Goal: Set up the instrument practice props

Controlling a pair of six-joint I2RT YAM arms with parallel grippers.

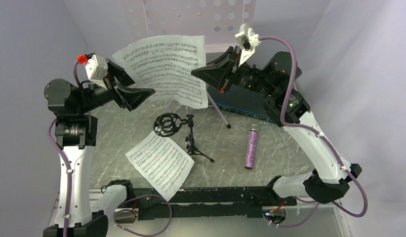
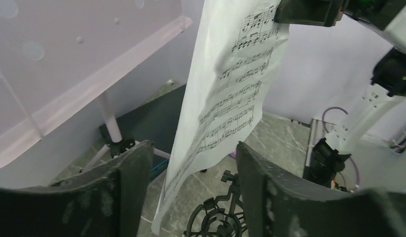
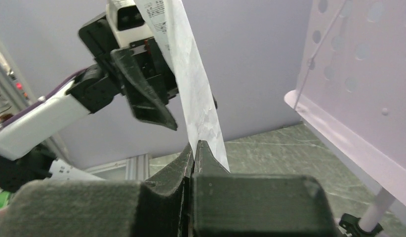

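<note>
Sheet-music page (image 1: 164,66) hangs upright in the air at 12 o'clock over the table (image 1: 290,148), just in front of the lilac music stand (image 1: 191,15) and clear of its shelf. R gripper (image 1: 195,72) is clamped tight on the page's R edge, paper pinched btwn its fingers (image 3: 171,170). L gripper (image 1: 142,96) gapes wide at the page's 8 o'clock corner w/ nothing in its hold. In its wrist view the paper hangs btwn the two fingers; can't tell if it touches. Second page (image 1: 160,163) lies flat at 7 o'clock. Small tripod (image 1: 191,140) w/ ring mount (image 1: 167,123) stands upright near centre. Microphone (image 1: 252,148) lies at 4 o'clock, apart from the tripod. Dark box (image 1: 240,106) sits at 2 o'clock under the R arm.
</note>
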